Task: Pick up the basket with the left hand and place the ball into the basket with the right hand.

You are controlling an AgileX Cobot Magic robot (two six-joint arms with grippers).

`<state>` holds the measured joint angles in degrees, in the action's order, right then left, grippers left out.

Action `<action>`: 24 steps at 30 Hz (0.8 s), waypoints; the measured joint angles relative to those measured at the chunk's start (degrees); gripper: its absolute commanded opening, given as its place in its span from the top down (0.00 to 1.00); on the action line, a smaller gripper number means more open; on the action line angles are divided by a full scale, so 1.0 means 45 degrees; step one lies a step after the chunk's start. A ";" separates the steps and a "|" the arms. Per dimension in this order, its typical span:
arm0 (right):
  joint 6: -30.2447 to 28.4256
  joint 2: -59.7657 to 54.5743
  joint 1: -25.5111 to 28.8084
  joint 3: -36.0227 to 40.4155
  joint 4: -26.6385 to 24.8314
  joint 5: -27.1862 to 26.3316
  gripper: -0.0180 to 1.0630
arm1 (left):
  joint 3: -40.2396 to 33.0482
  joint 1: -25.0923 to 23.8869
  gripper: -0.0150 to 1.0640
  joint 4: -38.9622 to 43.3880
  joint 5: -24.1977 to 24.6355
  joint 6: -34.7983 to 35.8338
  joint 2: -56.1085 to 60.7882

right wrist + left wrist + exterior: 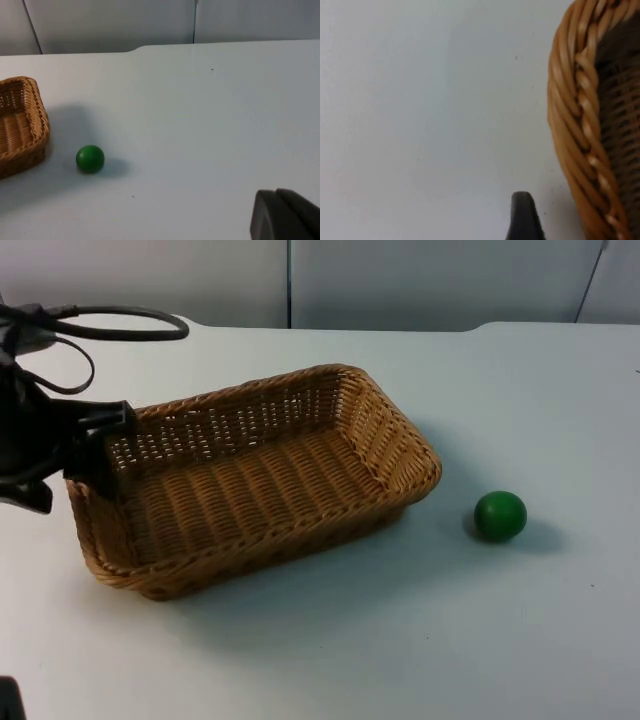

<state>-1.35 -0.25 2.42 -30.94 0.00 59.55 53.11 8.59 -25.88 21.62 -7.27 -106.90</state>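
While the basket (pixel 255 480) sits on the white table (pixel 400 640), we see the left gripper (pixel 95 445) at its left short end, black fingers straddling the woven rim there, one inside, one outside. We cannot tell whether they already pinch the wicker or merely bracket it. From the left wrist view, we get the braided rim (pixel 580 130) close up, a black fingertip (pixel 524 217) just beside its outer wall over bare table; the contact itself is hard to make out. The green ball (pixel 500 515) lies on the table to the right of the basket, near its right short end but apart from it, nothing between. From the right wrist view we see the ball (pixel 90 158) beside a basket corner (pixel 22 125), most of the basket cut off. The right gripper (pixel 285 215) hangs well apart from the ball, a dark finger at the picture's edge; its fingers are together. Grey partition wall (pixel 400 280) behind the table. Basket inside is empty.
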 measured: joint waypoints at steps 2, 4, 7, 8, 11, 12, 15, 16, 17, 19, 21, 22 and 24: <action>0.0000 0.0000 0.0000 0.0000 0.0000 0.0000 0.99 | 0.0148 0.0000 0.56 -0.0027 0.0094 0.0000 -0.0089; 0.0000 0.0000 0.0000 0.0000 0.0000 0.0000 0.99 | 0.0440 0.0000 0.65 -0.0054 0.0347 0.0000 -0.0306; 0.0000 0.0000 0.0000 0.0000 0.0000 0.0000 0.99 | 0.0641 0.0000 0.68 -0.0104 0.0543 0.0000 -0.0613; 0.0000 0.0000 0.0000 0.0000 0.0000 0.0000 0.99 | 0.0670 0.0000 0.68 -0.0104 0.0539 0.0000 -0.0705; 0.0000 0.0000 0.0000 0.0000 0.0000 0.0000 0.99 | 0.0670 0.0000 0.68 -0.0128 0.0539 0.0000 -0.0894; 0.0000 0.0000 0.0000 0.0000 0.0000 0.0000 0.99 | 0.0670 0.0000 0.68 -0.0162 0.0539 0.0000 -0.0917; 0.0000 0.0000 0.0000 0.0000 0.0000 0.0000 0.99 | 0.0670 0.0000 0.84 -0.0251 0.0494 0.0032 -0.0917; 0.0000 0.0000 0.0000 0.0000 0.0000 0.0000 0.99 | 0.0670 0.0000 0.91 -0.0251 0.0494 0.0032 -0.0917; 0.0000 0.0000 0.0000 0.0000 0.0000 0.0000 0.99 | 0.0690 0.0000 0.91 -0.0341 0.0432 0.0111 -0.0917; 0.0000 0.0000 0.0000 0.0000 0.0000 0.0000 0.99 | 0.0719 0.0000 0.99 -0.0368 0.0354 0.0131 -0.0917; 0.0000 0.0000 0.0000 0.0000 0.0000 0.0000 0.99 | 0.0719 0.0000 0.99 -0.0368 0.0389 0.0131 -0.0917; 0.0000 0.0000 0.0000 0.0000 0.0000 0.0000 0.99 | 0.0719 0.0000 0.99 -0.0368 0.0423 0.0105 -0.0917; 0.0000 0.0000 0.0000 0.0000 0.0000 0.0000 0.99 | 0.0719 0.0000 0.99 -0.0486 0.0446 0.0084 -0.0917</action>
<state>-1.35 -0.25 2.42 -30.94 0.00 59.55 56.35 8.59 -28.06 23.63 -6.89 -111.03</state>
